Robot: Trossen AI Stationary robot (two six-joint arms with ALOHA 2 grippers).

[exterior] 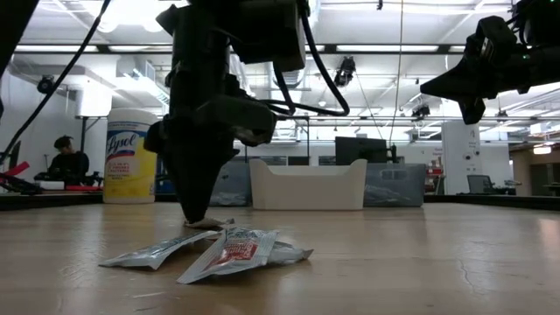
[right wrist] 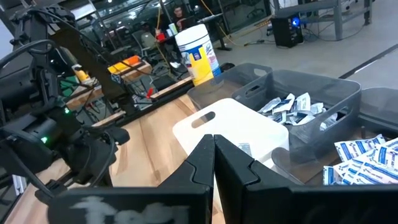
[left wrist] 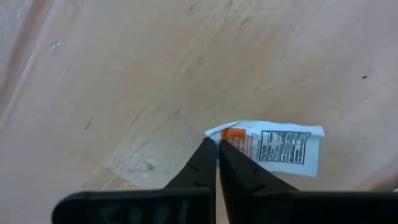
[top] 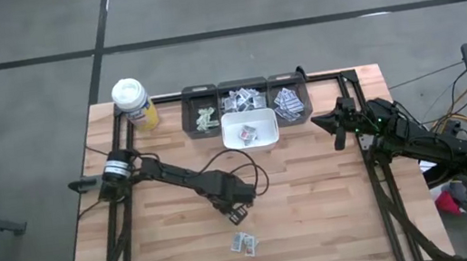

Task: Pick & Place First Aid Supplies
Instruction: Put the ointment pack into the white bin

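Observation:
A white packet with orange and black print (left wrist: 280,146) lies flat on the wooden table. My left gripper (left wrist: 216,143) points down at its orange-printed end, fingers shut. In the high view this gripper (top: 237,209) is at the table's middle. Two more packets (top: 244,242) lie closer to the near edge; the low view shows them (exterior: 232,249) in front of the gripper (exterior: 199,219). My right gripper (right wrist: 214,138) is shut on nothing, held level above the table's right side (top: 340,125). My left gripper pinches the packet's orange-printed end (left wrist: 231,133) between its two fingertips. The fingers come from above, pointing down, with their tips at the table top. The rest of the packet lies flat on the wood beside the fingers.
At the far edge stand three dark bins (top: 204,114) (top: 243,98) (top: 289,100) holding packets, with a white tray (top: 250,133) in front of them. A yellow bottle with a white lid (top: 133,102) stands at the far left. Bare wood lies around the loose packets.

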